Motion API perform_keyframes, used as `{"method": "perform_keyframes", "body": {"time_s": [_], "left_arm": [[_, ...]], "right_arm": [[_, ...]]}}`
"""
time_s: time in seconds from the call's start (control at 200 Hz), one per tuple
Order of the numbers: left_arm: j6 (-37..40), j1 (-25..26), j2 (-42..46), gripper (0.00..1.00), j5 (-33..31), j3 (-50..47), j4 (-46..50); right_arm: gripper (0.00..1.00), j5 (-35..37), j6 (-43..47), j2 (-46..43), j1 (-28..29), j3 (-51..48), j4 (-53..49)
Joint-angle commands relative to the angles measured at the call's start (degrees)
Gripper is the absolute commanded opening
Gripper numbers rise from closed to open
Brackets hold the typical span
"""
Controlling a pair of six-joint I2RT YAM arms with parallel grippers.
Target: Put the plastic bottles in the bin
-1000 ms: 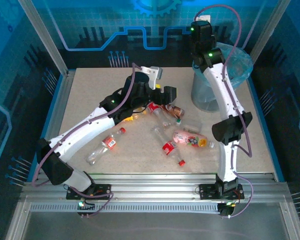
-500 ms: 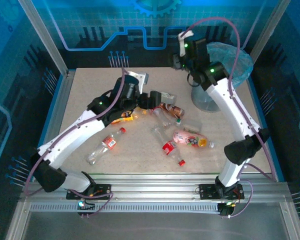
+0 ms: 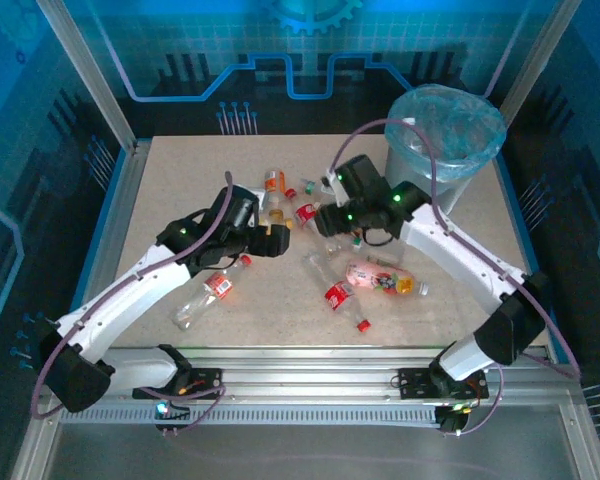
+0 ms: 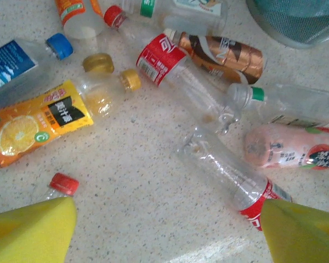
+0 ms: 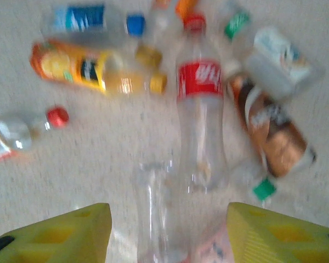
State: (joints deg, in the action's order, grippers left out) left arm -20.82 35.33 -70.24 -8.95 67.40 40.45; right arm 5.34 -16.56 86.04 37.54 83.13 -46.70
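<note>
Several plastic bottles lie in a loose pile on the table's middle (image 3: 335, 265). In the left wrist view I see an orange juice bottle (image 4: 38, 123), a red-labelled clear bottle (image 4: 175, 71), a brown one (image 4: 225, 55), a pink one (image 4: 290, 150) and a clear one with a red base label (image 4: 230, 175). My left gripper (image 4: 170, 235) (image 3: 276, 240) hovers open high over them. My right gripper (image 5: 170, 235) (image 3: 323, 215) is open, high over a clear bottle (image 5: 153, 213) lying between its yellow fingers (image 5: 55, 235) without touching them. The bin (image 3: 445, 135) stands at the back right.
One more bottle with a red cap (image 3: 210, 290) lies under the left forearm. A bottle's red cap (image 3: 363, 325) sits near the front. Metal frame rails (image 3: 310, 360) border the table's near edge and sides. Bare tabletop (image 3: 180, 180) lies at the back left.
The right arm swung from above the bin down and left to the bottle pile. The left gripper drew back toward the near left and opened slightly wider.
</note>
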Motion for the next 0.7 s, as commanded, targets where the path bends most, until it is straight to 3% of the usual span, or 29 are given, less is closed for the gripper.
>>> {"method": "perform_keyframes", "body": {"time_s": [0.0, 0.21, 0.535, 0.695], "left_arm": [[-0.1, -0.6, 1.9, 0.88, -1.0, -1.1, 1.3], [-2.9, -0.8, 1.7, 0.89, 1.5, -3.6, 0.7], [-7.4, -1.2, 2.0, 0.91, 16.2, -15.2, -6.7], [-5.1, -1.3, 2.8, 0.92, 16.3, -16.9, -2.8]], "right_arm": [[0.59, -0.3, -2.6, -2.6, 1.8, -3.8, -4.3], [0.64, 1.6, -0.5, 1.5, 4.6, -5.3, -8.1], [0.66, 1.8, 1.6, 11.5, 8.8, -4.3, -5.6], [0.7, 5.3, 1.1, 16.4, 10.6, -3.3, -5.5]]}}
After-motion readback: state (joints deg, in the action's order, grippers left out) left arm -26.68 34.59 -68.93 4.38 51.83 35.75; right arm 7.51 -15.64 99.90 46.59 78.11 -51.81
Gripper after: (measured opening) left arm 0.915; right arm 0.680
